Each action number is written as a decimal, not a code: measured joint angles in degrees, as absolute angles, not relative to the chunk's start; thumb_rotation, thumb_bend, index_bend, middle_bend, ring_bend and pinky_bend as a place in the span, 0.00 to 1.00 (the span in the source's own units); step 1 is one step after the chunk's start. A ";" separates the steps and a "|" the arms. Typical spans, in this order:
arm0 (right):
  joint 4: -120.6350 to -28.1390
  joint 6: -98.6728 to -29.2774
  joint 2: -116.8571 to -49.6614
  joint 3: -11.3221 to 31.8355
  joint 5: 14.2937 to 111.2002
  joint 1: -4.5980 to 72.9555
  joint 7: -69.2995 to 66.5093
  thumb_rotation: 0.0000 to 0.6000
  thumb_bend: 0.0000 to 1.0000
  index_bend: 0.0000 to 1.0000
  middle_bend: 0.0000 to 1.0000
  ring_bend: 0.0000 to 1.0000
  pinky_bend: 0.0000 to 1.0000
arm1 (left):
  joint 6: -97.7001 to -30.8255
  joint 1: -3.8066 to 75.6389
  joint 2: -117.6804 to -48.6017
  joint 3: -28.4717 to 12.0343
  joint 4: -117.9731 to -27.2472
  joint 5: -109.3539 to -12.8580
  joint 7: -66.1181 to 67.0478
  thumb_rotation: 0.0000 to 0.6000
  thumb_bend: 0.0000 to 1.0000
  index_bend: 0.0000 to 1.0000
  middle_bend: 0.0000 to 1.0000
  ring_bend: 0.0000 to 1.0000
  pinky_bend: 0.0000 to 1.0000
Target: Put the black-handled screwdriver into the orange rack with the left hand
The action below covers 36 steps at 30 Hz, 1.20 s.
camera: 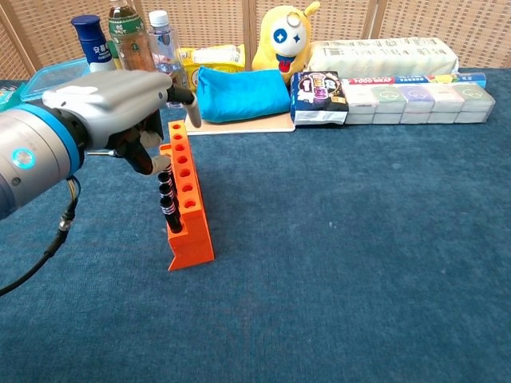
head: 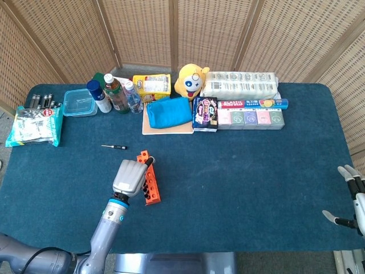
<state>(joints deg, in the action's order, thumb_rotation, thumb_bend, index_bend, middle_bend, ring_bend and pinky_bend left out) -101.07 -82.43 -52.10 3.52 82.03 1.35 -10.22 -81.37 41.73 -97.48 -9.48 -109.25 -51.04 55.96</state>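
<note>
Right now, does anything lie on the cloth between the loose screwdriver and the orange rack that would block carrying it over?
Nothing visible does. The black-handled screwdriver lies alone on the table, with only bare cloth between it and the orange rack. The left hand is beside the rack, not at the screwdriver.

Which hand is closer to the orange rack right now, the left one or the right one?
Left. The left hand is right beside the orange rack, on its left side; the right hand sits far off at the table's right edge.
</note>
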 measured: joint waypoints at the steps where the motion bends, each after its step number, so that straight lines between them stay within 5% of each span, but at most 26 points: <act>1: -101.07 -82.41 -52.10 3.52 82.05 1.35 -10.20 1.00 0.00 0.06 0.06 0.08 0.25 | -81.51 41.71 -97.31 -9.54 -109.58 -51.15 56.01 1.00 0.35 0.28 1.00 1.00 1.00; 13: -101.22 -82.41 -52.21 3.37 82.35 1.37 -9.80 1.00 0.00 0.06 0.06 0.08 0.25 | -83.20 40.40 -91.69 -9.69 -115.40 -53.50 55.40 1.00 0.35 0.28 1.00 1.00 1.00; 24: -101.57 -82.25 -52.50 3.18 82.59 1.51 -8.67 1.00 0.00 0.06 0.06 0.08 0.25 | -78.73 36.58 -77.84 -5.90 -118.24 -61.67 41.48 1.00 0.30 0.26 0.99 0.99 1.00; 26: -101.63 -82.26 -52.56 3.17 82.56 1.51 -8.38 1.00 0.00 0.06 0.06 0.08 0.25 | -78.46 35.26 -75.07 -5.17 -118.15 -64.20 37.11 1.00 0.27 0.20 0.91 0.90 0.97; 31: -101.81 -82.42 -52.76 3.22 82.40 1.50 -7.54 1.00 0.00 0.06 0.06 0.08 0.25 | -78.86 31.16 -68.23 -2.62 -116.99 -70.31 26.51 1.00 0.18 0.00 0.23 0.27 0.55; 36: -102.02 -82.57 -53.05 3.24 82.29 1.49 -6.45 1.00 0.00 0.06 0.06 0.08 0.25 | -79.42 25.73 -61.48 1.76 -114.05 -75.69 14.35 1.00 0.14 0.00 0.05 0.11 0.35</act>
